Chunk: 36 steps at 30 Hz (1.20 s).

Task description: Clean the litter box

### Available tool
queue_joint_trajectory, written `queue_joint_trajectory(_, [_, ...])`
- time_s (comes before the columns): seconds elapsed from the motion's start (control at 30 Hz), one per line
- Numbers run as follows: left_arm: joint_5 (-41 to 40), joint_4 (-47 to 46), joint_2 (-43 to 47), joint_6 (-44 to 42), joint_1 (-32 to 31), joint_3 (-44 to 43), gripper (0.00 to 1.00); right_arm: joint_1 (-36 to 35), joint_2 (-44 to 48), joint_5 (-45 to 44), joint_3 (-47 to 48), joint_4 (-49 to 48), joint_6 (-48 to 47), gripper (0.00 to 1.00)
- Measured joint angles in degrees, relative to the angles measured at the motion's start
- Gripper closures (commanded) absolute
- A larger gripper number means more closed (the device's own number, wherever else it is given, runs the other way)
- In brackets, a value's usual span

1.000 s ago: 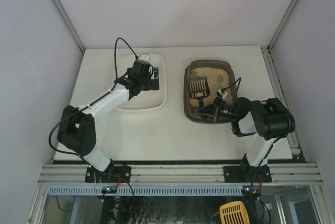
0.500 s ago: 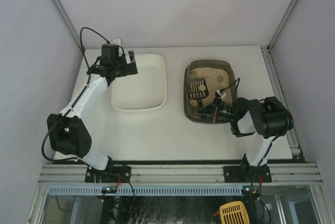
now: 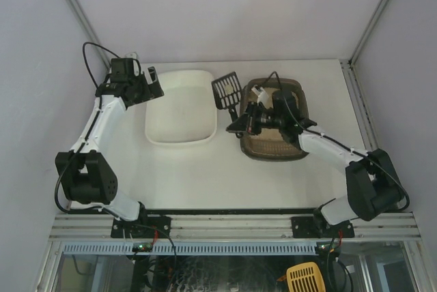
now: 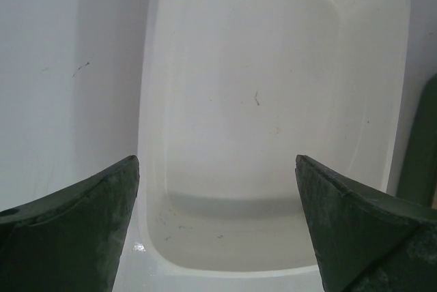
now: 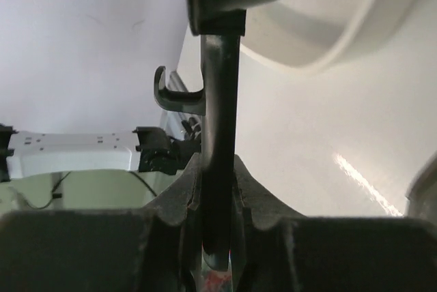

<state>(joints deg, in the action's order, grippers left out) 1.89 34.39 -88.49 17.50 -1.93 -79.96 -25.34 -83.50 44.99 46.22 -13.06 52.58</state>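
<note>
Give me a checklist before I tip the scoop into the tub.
1. Right gripper shut on scoop handle: ok.
2. Scoop head over tub basin: not ok; it is at the tub's right rim, between tub and litter box.
3. Left gripper out of the scoop's way: ok; it is open at the tub's far-left corner.
4. Tub ready to receive: ok; only small specks inside.
5. Load in scoop: ok; a round tan clump.
</note>
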Motion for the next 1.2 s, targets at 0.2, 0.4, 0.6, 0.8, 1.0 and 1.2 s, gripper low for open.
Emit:
queue_joint_trajectory(0.2, [-0.15, 0.52, -0.02, 1.46, 0.20, 0.00, 0.00, -9.46, -5.70, -17.35, 21.66, 27.61, -13.79, 1.00])
queue_joint_trajectory(0.4, [-0.63, 0.33, 0.00, 1.57, 0.22, 0.04, 0.00, -22.05, -26.08, -48.11, 47.78, 52.78, -23.45, 1.00])
queue_joint_trajectory(0.6, [-1.53, 0.17, 0.02, 1.51, 0.59, 0.35, 0.00, -31.06, -36.68, -67.38, 60.70, 65.33, -28.41, 1.00])
queue_joint_trajectory(0.8, [-2.23, 0.13, 0.02, 1.46, 0.72, 0.48, 0.00, -30.21, -36.74, -73.94, 62.31, 68.11, -30.86, 1.00])
queue_joint_trajectory(1.0, [0.28, 0.20, -0.63, 1.46, 0.52, -0.20, 0.00, -27.71, -33.97, -73.26, 60.30, 67.43, -30.51, 1.00])
queue_joint_trajectory(1.2, [4.22, 3.32, -18.64, 1.46, -5.25, -26.03, 0.00, -16.92, -12.52, -59.76, 41.38, 63.41, -27.82, 1.00])
